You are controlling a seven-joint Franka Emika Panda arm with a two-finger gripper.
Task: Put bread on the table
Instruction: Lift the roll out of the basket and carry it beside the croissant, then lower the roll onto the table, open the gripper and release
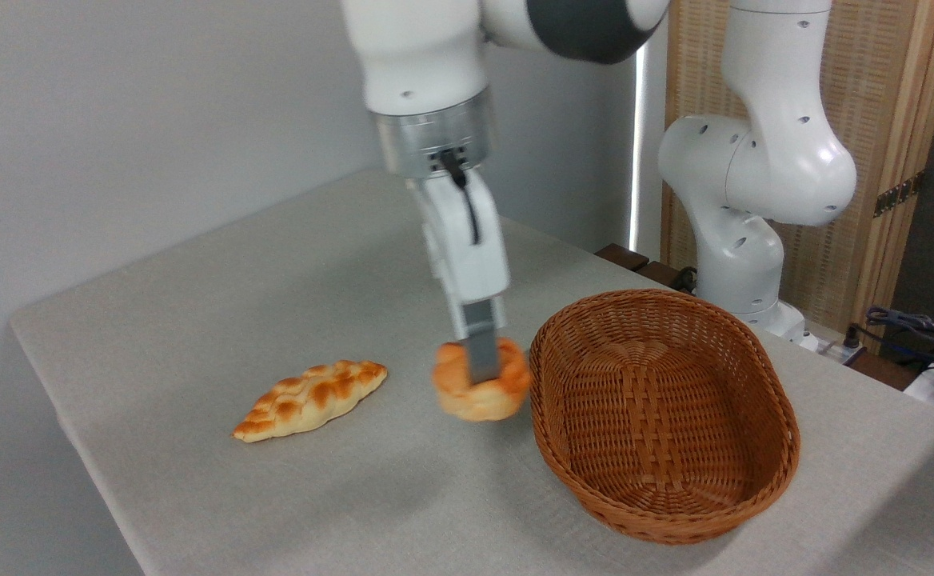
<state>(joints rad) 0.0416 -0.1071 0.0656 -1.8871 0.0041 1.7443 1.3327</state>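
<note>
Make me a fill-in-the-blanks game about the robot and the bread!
1. The gripper is pinching the round ____.
2. The wicker basket has ____ inside it.
3. The long braided loaf lies on the ____.
4. The bun sits between the loaf and the ____.

Missing words: bun; nothing; table; basket

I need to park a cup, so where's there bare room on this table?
The table is bare behind the braided loaf toward the wall, and along the front edge below it. It is crowded where the gripper holds the bun beside the wicker basket.
</note>
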